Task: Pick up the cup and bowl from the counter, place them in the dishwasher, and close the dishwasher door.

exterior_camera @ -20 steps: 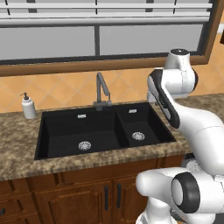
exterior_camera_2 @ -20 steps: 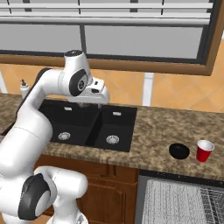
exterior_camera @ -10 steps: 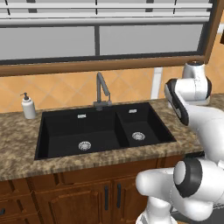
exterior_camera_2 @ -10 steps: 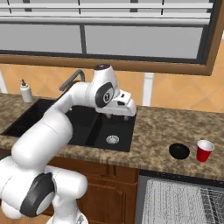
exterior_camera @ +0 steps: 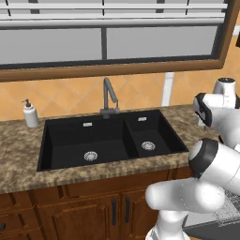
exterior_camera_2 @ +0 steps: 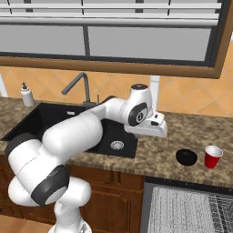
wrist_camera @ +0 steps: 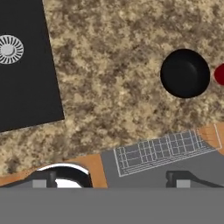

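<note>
A black bowl (exterior_camera_2: 186, 157) and a red cup (exterior_camera_2: 212, 157) stand side by side on the speckled counter (exterior_camera_2: 159, 157), right of the sink. My gripper (exterior_camera_2: 154, 131) hangs over the counter between the sink and the bowl, apart from both. In the hand view its dark fingertips (wrist_camera: 43, 180) stand wide apart and open, with nothing between them. That view has the bowl (wrist_camera: 185, 73) at upper right and the cup (wrist_camera: 220, 74) cut by the right edge. Below the counter the dishwasher (exterior_camera_2: 182, 209) stands open, its light wire rack (wrist_camera: 162, 151) showing.
The black double sink (exterior_camera: 108, 140) with its grey faucet (exterior_camera: 108, 96) lies left of the gripper. A white soap dispenser (exterior_camera: 30, 114) stands at the counter's far left. Brown wooden cabinets (exterior_camera: 93, 211) run under the counter.
The arm has swung right, from above the sink to above the counter beside it, nearer the bowl and cup. The jaws have stayed open.
</note>
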